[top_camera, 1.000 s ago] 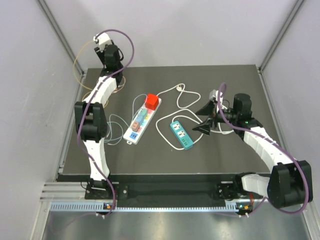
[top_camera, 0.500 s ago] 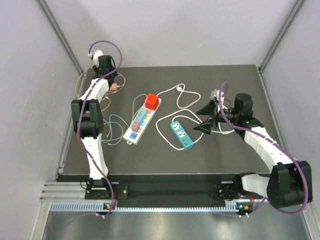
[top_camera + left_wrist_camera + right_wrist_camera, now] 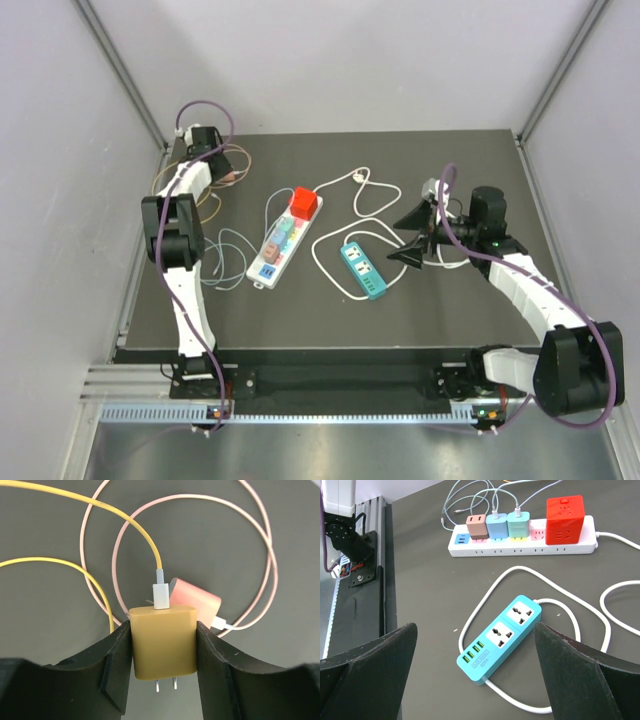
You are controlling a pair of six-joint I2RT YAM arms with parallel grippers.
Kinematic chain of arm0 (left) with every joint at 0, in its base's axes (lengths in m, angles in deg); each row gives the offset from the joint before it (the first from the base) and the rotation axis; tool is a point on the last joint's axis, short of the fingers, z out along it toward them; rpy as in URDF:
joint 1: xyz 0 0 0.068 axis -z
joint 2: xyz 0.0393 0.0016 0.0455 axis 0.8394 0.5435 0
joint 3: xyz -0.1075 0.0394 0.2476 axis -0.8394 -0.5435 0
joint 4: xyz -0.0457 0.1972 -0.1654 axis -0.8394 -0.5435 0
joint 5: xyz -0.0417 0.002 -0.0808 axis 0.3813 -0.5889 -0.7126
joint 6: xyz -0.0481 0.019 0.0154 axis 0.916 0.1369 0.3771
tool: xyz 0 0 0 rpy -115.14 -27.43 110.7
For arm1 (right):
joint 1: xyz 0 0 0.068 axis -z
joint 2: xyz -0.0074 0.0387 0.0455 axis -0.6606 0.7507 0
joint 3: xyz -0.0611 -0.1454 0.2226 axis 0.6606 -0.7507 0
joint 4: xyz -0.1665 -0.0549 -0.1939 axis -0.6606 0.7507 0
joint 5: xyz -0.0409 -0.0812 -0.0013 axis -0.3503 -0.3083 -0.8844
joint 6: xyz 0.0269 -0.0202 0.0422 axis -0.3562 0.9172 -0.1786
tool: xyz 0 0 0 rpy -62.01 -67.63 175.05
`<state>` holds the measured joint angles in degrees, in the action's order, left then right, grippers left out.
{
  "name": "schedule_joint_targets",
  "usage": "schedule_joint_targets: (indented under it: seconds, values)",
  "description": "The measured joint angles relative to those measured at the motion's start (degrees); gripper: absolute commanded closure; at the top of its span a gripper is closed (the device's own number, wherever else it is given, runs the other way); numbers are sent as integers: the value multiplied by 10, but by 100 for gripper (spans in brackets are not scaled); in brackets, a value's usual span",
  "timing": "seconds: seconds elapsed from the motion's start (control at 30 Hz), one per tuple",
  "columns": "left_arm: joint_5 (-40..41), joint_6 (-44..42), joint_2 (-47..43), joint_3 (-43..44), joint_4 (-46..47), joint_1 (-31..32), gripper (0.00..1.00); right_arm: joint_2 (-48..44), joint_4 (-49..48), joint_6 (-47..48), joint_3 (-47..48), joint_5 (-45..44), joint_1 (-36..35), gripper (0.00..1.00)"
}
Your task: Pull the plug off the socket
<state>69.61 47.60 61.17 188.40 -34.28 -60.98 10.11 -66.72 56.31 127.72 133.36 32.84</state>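
Observation:
My left gripper (image 3: 163, 628) is shut on a mustard-yellow plug (image 3: 162, 645). Its two metal prongs are bare and point back toward the camera, and a yellow cable (image 3: 125, 525) runs from its top. In the top view that gripper (image 3: 225, 168) is low over the table's far left corner, well away from the socket, a white power strip (image 3: 283, 240). My right gripper (image 3: 475, 630) stands wide open above a teal power strip (image 3: 502, 637), holding nothing.
The white strip (image 3: 520, 542) carries a red cube adapter (image 3: 565, 519) and pink, blue and green plugs. A loose pink charger (image 3: 195, 602) with a coiled pink cable lies just beyond the yellow plug. White cords loop round the teal strip (image 3: 362, 270).
My left arm has come down over the far left corner, carrying the yellow plug low over the table. The right arm has not moved.

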Motion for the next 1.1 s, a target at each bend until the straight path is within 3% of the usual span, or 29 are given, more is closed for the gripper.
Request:
schedule_joint_targets:
  seconds: [0.03,0.13,0.4,0.7,1.1]
  values:
    - [-3,0,0,3,-1,-1,57,0,0,0,0,0,1,0]
    - [-8,0,0,10,-3,-3,43,0,0,0,0,0,1,0]
    - [-17,0,-1,39,-8,-14,15,0,4,2,0,1,1,0]
    - [-91,5,-59,22,2,-18,12,0,33,31,5,17,9,0]
    - [-284,71,-275,-224,89,-18,11,-13,66,69,9,25,27,0]
